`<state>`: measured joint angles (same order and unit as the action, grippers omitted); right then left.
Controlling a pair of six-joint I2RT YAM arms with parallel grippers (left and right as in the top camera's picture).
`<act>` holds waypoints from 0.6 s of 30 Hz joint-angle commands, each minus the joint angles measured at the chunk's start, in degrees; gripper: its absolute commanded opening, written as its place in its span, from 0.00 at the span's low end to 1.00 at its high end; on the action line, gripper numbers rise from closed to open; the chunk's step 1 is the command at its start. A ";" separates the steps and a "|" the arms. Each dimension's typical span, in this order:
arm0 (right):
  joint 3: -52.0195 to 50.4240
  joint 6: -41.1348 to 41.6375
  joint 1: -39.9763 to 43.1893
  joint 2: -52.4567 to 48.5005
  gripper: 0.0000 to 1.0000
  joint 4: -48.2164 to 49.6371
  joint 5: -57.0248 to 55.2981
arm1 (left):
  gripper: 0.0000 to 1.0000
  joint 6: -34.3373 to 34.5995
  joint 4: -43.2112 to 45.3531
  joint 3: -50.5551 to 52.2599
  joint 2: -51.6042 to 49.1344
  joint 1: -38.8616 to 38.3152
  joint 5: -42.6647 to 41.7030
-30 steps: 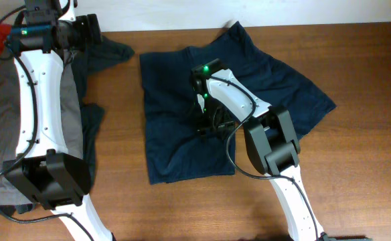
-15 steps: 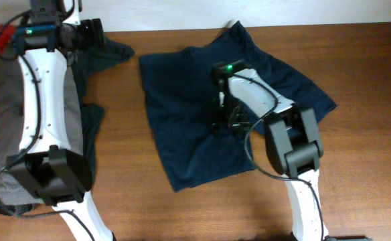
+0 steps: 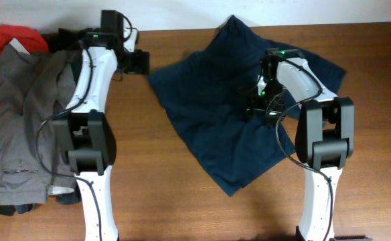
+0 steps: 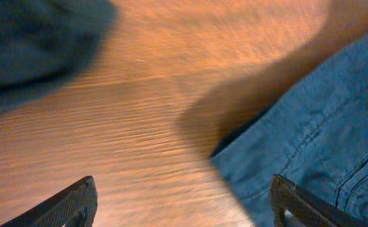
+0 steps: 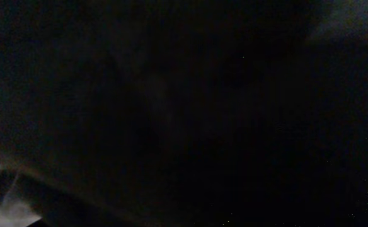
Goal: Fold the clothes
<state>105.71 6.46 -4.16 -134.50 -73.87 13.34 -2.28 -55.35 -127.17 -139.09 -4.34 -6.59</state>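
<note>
The dark navy-blue shorts lie spread and skewed at the table's middle, one corner pointing to the front. My right gripper is pressed down into their right half, where the cloth bunches around it; the right wrist view is all dark. My left gripper is open and empty over bare wood just left of the shorts' back-left corner. In the left wrist view the open fingers hang over wood, with the shorts' blue edge at the right.
The grey trousers lie lengthwise at the far left. The small red piece and a black garment are at their far end. Dark cloth fills the left wrist view's upper left. The table's back edge runs just behind.
My right gripper moved right with the shorts, which slid and rotated with it. My left arm swung from the far-left pile toward the shorts' back-left corner, uncovering the grey trousers.
</note>
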 commanded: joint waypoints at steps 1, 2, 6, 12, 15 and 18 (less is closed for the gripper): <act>-2.69 -8.20 1.62 -5.42 0.72 3.61 1.64 | 0.87 -2.54 0.20 -0.11 -3.50 -1.16 -2.71; -2.45 -8.24 1.62 -4.02 0.72 3.34 1.97 | 0.87 -2.54 0.11 -0.11 -4.07 -1.36 -2.89; -1.75 -9.29 1.57 2.89 0.76 2.29 4.31 | 0.87 -2.58 0.13 -0.11 -5.03 -1.57 -6.01; -1.60 -9.25 1.57 14.38 0.77 1.92 4.72 | 0.85 -2.60 0.46 -0.02 -5.57 -1.79 -7.69; -1.57 -9.25 1.57 19.15 0.79 2.45 4.66 | 0.62 -2.56 0.31 0.00 -5.92 -1.90 -7.63; -1.53 -9.25 1.62 22.16 0.82 3.43 4.20 | 0.24 -2.54 -0.81 0.00 -5.99 -2.19 -7.63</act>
<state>103.74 -2.02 -3.03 -116.07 -70.87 17.08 -3.92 -55.27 -127.09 -144.07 -6.26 -13.13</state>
